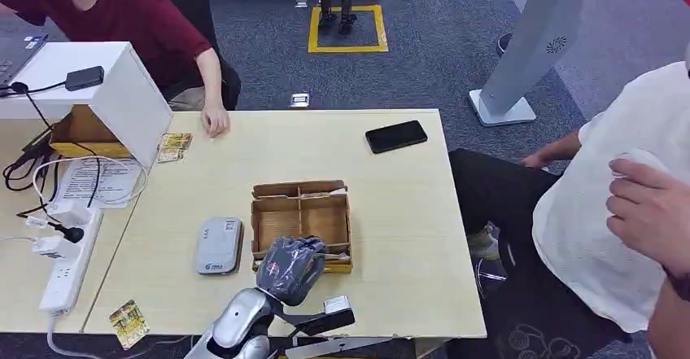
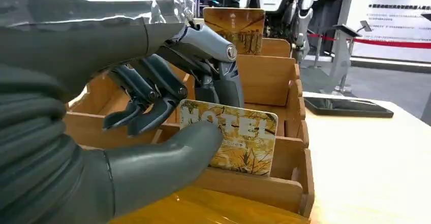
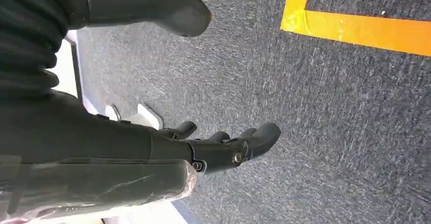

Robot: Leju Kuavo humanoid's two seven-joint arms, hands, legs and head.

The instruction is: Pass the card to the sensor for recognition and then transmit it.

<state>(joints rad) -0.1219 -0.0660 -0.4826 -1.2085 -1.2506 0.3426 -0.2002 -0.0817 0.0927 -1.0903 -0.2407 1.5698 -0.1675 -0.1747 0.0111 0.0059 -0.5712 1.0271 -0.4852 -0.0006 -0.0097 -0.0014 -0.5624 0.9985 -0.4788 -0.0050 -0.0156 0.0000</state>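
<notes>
head view has our left hand (image 1: pixel 294 266) lying over the near edge of the wooden box (image 1: pixel 301 222), and from up there the hand covers whatever it has hold of, so we cannot read the grip. left wrist view settles it: our thumb (image 2: pixel 167 158) presses the face of a card (image 2: pixel 239 140) printed "hotel", a dark fingertip touches its top edge, and the card stands upright in the box's near compartment, its lower edge hidden behind the wooden wall. the other fingers (image 2: pixel 147 94) curl above the card, not touching it. that same view picks out a second card (image 2: pixel 235 28) standing at the far end of the box, partly hidden by the hand, which we cannot pick out from the head.

right wrist view looks down at grey carpet (image 3: pixel 330 132) with a strip of yellow tape (image 3: pixel 366 28); our right hand (image 3: pixel 223 145) hangs there holding nothing, fingers loosely apart as far as we can tell from this angle.

back in the head view, a grey card reader (image 1: pixel 219 246) lies just beside the box on the table (image 1: pixel 407 237), a black phone (image 1: pixel 395 137) well apart toward the far edge, a card (image 1: pixel 128 323) at the near left corner and small cards (image 1: pixel 173 146) by a white box (image 1: pixel 89 90). a person in a dark red top (image 1: pixel 122 17) rests a hand on the far edge, and a person in white (image 1: pixel 602 204) is cut off at the right.
</notes>
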